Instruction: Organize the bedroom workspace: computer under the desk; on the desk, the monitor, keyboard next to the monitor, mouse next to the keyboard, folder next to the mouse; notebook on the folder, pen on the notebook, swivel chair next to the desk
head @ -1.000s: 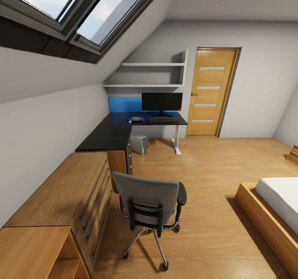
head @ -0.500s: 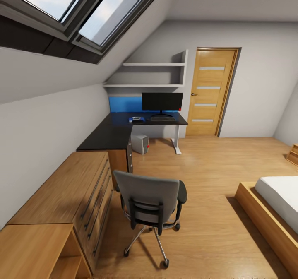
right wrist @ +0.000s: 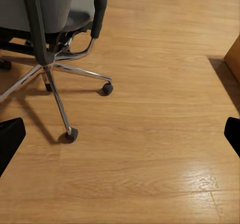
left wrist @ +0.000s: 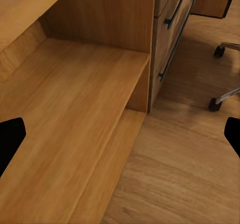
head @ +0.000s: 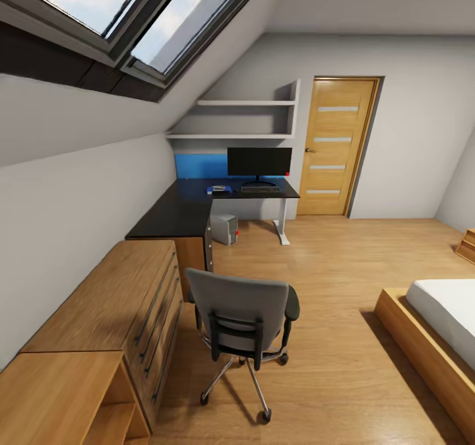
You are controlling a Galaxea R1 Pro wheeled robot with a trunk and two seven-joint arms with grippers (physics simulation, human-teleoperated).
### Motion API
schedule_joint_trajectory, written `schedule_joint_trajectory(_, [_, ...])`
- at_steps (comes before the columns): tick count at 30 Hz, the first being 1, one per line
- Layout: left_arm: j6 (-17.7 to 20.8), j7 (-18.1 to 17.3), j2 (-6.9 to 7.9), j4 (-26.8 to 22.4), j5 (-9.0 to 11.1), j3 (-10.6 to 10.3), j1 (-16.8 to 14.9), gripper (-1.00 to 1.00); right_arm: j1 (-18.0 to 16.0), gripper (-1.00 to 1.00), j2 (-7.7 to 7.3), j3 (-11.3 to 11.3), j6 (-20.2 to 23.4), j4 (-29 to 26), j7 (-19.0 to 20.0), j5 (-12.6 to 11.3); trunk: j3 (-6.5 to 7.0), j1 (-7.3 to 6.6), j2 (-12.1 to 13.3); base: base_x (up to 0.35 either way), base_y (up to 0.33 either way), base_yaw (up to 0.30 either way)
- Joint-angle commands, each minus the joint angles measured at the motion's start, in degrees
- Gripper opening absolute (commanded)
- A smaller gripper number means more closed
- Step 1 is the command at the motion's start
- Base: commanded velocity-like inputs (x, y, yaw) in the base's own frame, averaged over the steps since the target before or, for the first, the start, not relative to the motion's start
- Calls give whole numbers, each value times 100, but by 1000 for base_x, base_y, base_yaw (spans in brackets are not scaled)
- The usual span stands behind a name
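The swivel chair (head: 244, 313) stands on the floor in the near middle, its grey back towards me, well short of the desk (head: 178, 217). The black L-shaped desk fills the far corner. On it the monitor (head: 259, 162) stands with the keyboard (head: 259, 189) in front. Left of the keyboard lies the blue folder (head: 221, 189) with a small grey thing on it, likely the notebook. The mouse and pen are too small to tell. The computer (head: 224, 228) sits under the desk. My left gripper (left wrist: 120, 139) is open over a wooden shelf. My right gripper (right wrist: 120, 139) is open over the floor near the chair's star base (right wrist: 60, 79).
A light wooden dresser (head: 125, 300) runs along the left wall, with an open shelf unit (left wrist: 75, 124) at its near end. A bed (head: 442, 326) in a wooden frame lies at the right. A wooden door (head: 335, 146) stands beside the desk. Bare floor (head: 330, 267) lies between chair and bed.
The whole head view has shifted slightly, so the camera has moved a little to the left. The chair, desk and things on it keep their places.
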Motion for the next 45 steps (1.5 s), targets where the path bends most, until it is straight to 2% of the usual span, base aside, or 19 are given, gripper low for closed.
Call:
schedule_joint_trajectory(1, [-7,53,-2,-4,-49,5,-3,100,-5,100,-1,23,-7,3,-60,42,-9,2,-8,-1,103,0])
schedule_joint_trajectory(33, [-13,59,-11,-4,-49,20,-3,100,-2,100,-1,23,-7,3,-60,42,-9,2,-8,0,40,0])
schedule_joint_trajectory(37, [-15,60,-98,-4,-49,34,-1,100,0,100,-3,23,-7,3,-60,42,-9,2,-8,0,3,0])
schedule_joint_trajectory(38, [-15,66,-196,-4,-48,29,-4,100,0,100,-7,23,-7,3,-60,42,-9,2,-8,0,0,0])
schedule_joint_trajectory(43, [-8,91,-223,-34,-14,22,-8,100,0,100,-10,20,4,3,-60,42,-63,68,-128,0,0,0])
schedule_joint_trajectory(45, [140,102,-213,-42,-4,22,-9,100,-2,100,-13,17,71,-6,-64,37,-99,112,-209,0,0,0])
